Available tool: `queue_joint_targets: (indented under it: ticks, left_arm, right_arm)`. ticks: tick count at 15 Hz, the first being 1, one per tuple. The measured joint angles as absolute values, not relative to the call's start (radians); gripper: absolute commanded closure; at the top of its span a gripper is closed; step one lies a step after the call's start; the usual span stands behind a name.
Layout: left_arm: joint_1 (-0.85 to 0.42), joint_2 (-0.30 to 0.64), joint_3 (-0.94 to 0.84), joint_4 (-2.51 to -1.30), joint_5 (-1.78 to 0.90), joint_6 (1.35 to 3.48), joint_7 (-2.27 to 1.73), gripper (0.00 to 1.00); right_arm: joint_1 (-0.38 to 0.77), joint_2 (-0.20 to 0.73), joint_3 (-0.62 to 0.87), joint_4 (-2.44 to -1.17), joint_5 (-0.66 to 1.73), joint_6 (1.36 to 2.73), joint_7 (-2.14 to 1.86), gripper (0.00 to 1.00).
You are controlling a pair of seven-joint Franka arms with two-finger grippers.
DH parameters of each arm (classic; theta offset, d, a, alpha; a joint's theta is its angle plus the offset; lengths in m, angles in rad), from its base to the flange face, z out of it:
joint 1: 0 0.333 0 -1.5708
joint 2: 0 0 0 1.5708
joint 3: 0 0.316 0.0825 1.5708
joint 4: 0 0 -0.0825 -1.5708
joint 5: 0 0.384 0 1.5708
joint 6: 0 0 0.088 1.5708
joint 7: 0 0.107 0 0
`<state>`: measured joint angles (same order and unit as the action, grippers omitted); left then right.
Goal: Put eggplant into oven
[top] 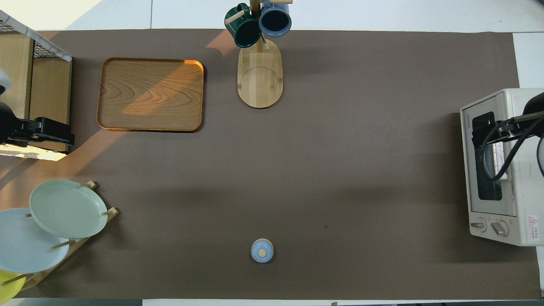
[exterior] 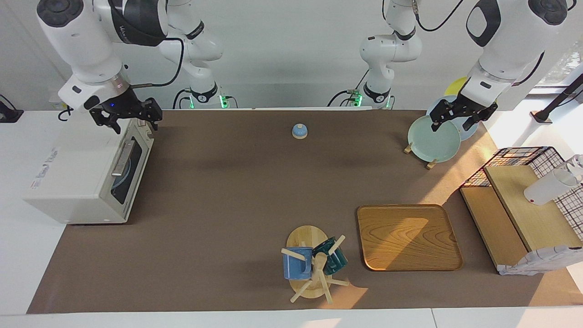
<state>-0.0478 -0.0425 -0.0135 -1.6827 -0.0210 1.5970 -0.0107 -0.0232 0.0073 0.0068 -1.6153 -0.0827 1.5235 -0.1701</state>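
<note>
Facing view: our oven sits door shut at the right arm's end; we cannot see the eggplant, presumably inside. Right gripper hangs released above it; left gripper waits open over plates.
</note>
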Motion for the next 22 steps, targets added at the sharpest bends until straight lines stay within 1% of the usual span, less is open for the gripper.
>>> queue_joint_targets:
  ticks: [7, 22]
  left_arm:
    - [-0.048, -0.042, -0.013, -1.683, -0.021, 1.597, -0.011, 0.0]
    - [-0.048, -0.042, -0.013, -1.683, -0.021, 1.597, -0.011, 0.0]
  right_arm:
    - [-0.023, -0.018, 0.003, -1.616, -0.083, 1.518, -0.156, 0.0]
    - [-0.02, -0.019, -0.006, -1.616, -0.055, 1.517, -0.11, 0.0]
